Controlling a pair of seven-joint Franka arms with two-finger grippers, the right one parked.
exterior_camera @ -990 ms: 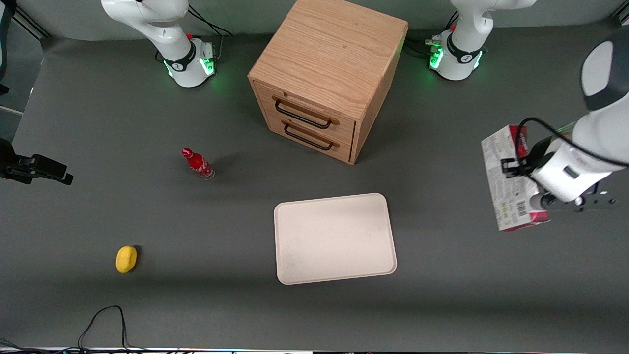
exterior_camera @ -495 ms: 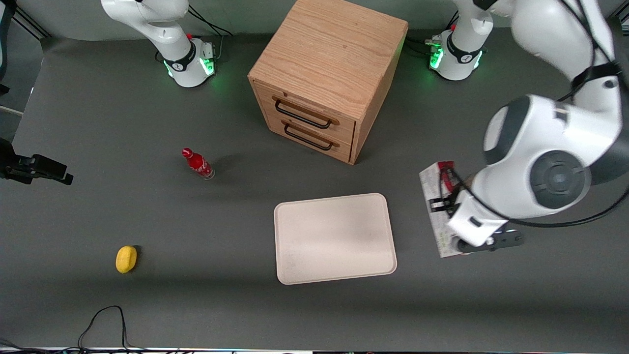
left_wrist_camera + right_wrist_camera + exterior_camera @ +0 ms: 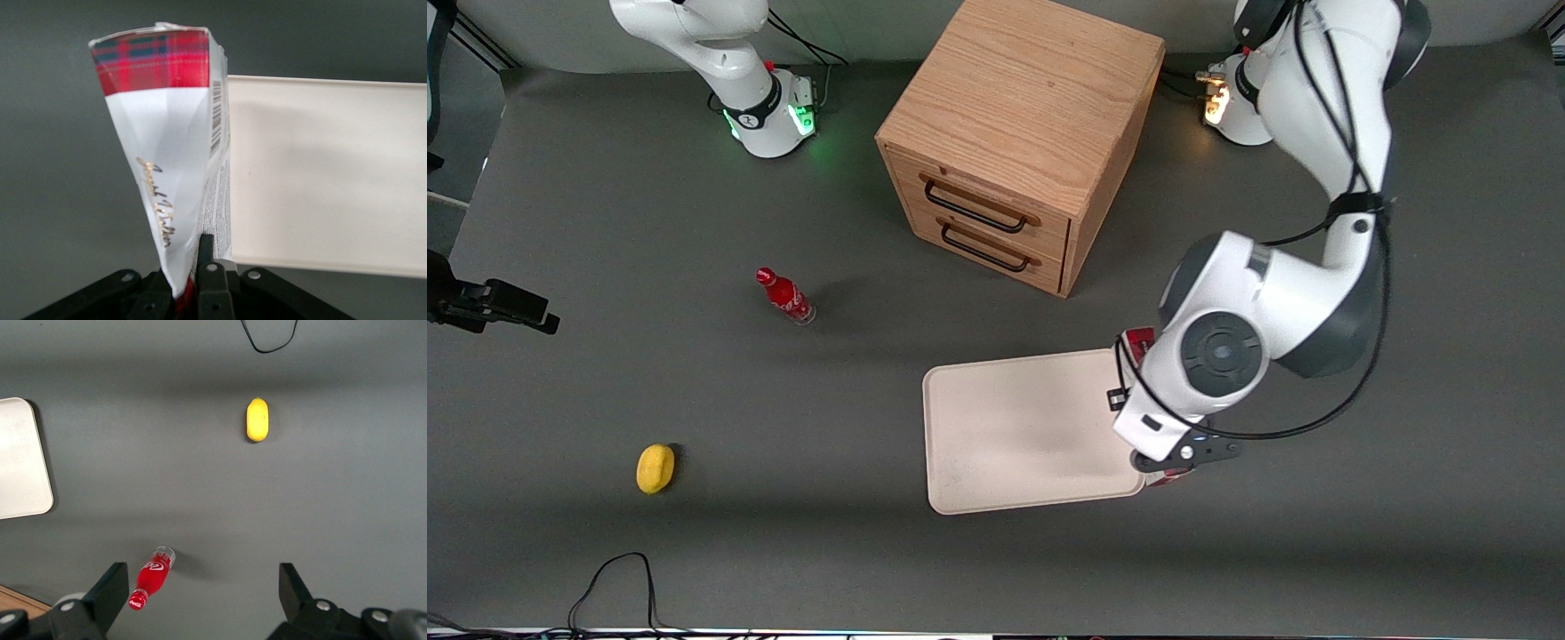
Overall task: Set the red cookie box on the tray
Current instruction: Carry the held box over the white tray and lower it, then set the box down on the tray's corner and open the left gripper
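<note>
The gripper (image 3: 190, 280) was clamped on the red cookie box (image 3: 170, 153), pinching its thin body so that the box stood on edge, its tartan end pointing away from the wrist. In the front view the box (image 3: 1138, 340) was almost wholly hidden under the arm, only red slivers showing at the tray's edge nearest the working arm's end of the table. The tray (image 3: 1014, 427) lay in front of the wooden drawer cabinet (image 3: 1018, 133), its cream surface bare. Carried on edge, the box hung over the tray's rim (image 3: 320, 80) rather than its middle, so it probably needed shifting farther in before release.
</note>
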